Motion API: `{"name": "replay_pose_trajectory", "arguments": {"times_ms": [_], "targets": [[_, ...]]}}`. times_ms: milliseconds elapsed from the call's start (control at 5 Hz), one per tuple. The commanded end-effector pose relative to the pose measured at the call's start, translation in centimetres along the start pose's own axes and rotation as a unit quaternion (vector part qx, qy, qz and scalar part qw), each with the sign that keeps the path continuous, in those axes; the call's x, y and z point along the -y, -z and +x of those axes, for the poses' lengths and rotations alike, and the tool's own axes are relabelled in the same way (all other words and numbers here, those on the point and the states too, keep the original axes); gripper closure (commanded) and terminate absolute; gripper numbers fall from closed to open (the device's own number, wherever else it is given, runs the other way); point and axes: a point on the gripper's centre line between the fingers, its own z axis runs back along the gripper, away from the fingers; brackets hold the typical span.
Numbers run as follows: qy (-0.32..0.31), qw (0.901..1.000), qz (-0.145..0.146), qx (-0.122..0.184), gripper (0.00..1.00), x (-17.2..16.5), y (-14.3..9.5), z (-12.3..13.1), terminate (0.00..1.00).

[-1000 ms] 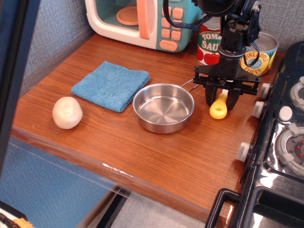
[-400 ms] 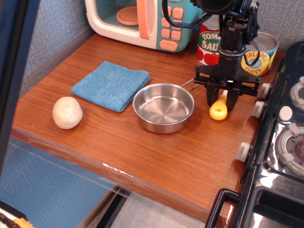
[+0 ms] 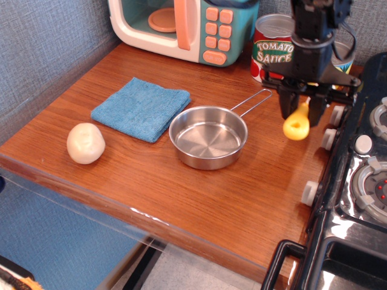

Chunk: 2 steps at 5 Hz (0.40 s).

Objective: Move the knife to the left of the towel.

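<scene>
Gripper [image 3: 300, 107] clamps the knife [image 3: 297, 125] by its chunky yellow plastic handle, right of the round steel pan [image 3: 208, 137]. Folded blue terry towel [image 3: 141, 107] lies flat, left of the pan.

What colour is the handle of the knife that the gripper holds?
Yellow. The knife handle shows below the gripper in the observation.image view, the only one.

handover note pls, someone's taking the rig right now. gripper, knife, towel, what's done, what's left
Gripper: shut on the knife, yellow handle hanging below the fingers, lifted off the table at the right by the stove.
Towel: flat on the table, left of the steel pan.
Done: knife grasped and raised.
Left: carry it over the pan and towel and set it down left of the towel, near the white ball.
</scene>
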Motion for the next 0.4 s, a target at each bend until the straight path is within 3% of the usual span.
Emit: {"name": "replay_pose_trajectory", "arguments": {"times_ms": [0, 200], "targets": [[-0.039, 0.9977, 0.027, 0.049, 1.0, -6.6, -5.7, -1.5, 0.0], [-0.051, 0.9954, 0.071, 0.039, 1.0, -11.3, -6.3, -2.2, 0.0]]}}
